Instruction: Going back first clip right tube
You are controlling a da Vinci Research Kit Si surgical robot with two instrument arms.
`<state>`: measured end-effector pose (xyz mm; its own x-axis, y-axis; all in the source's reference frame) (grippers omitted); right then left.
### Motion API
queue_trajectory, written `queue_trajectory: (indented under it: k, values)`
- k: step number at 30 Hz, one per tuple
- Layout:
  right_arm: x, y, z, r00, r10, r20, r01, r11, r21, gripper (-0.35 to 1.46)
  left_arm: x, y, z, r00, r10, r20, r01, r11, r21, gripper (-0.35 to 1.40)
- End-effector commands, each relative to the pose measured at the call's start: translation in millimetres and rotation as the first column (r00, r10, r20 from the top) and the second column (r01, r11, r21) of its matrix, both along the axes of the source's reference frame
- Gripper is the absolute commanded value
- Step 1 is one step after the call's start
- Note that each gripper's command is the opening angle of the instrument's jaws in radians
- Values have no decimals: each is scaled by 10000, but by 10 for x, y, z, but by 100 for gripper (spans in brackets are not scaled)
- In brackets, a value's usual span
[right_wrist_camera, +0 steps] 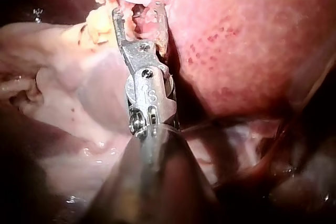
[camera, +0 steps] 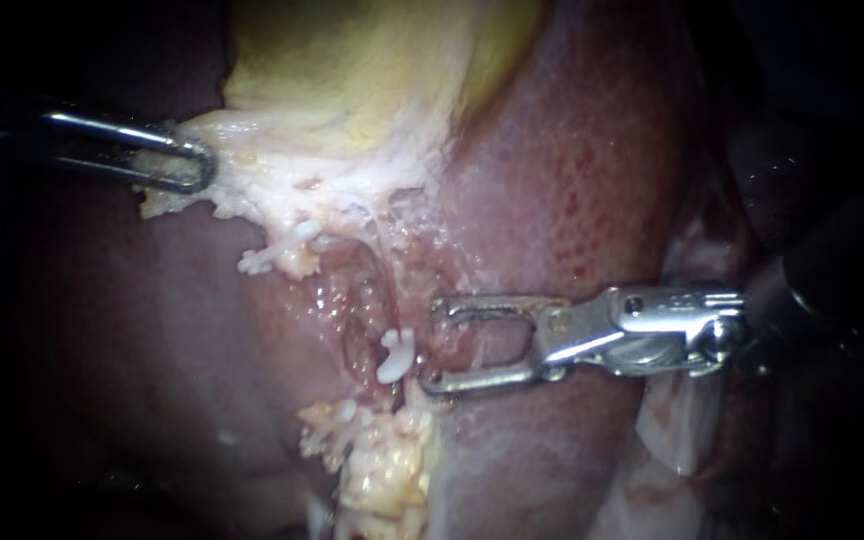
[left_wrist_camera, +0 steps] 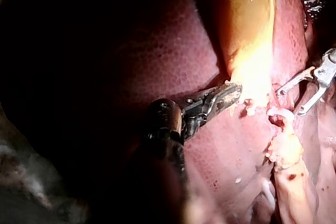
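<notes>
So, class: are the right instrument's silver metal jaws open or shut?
Open. The right instrument shows a clear gap between its jaws, gripping nothing.

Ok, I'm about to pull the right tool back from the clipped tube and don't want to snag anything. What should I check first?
1. Right tool jaws open and empty: ok, a gap shows and nothing is between them.
2. Jaw tips free of the clip: cannot tell, they lie right beside it.
3. Clip seated across the tube: cannot tell, though its white length shows.
4. Left tool holding the pale tissue at the gallbladder edge: ok, jaws shut on it.
5. Nothing draped over the right tool where it lies across the liver: ok.
</notes>
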<state>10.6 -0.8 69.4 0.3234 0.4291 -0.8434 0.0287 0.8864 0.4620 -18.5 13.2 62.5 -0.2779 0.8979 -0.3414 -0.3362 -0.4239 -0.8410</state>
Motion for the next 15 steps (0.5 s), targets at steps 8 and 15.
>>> queue_trajectory:
  k: [8, 15]
  values:
    - [-45, 16, -32, 9979, -563, -323, 521, 9916, -1185, 50, 1, 0, -1, 10000, 6, 7, -6, 10000, -1, -35]
    - [-70, 32, -50, 9980, -539, -325, 491, 9898, -1336, 50, -4, -2, 2, 10000, -22, -16, 22, 10000, -22, -35]
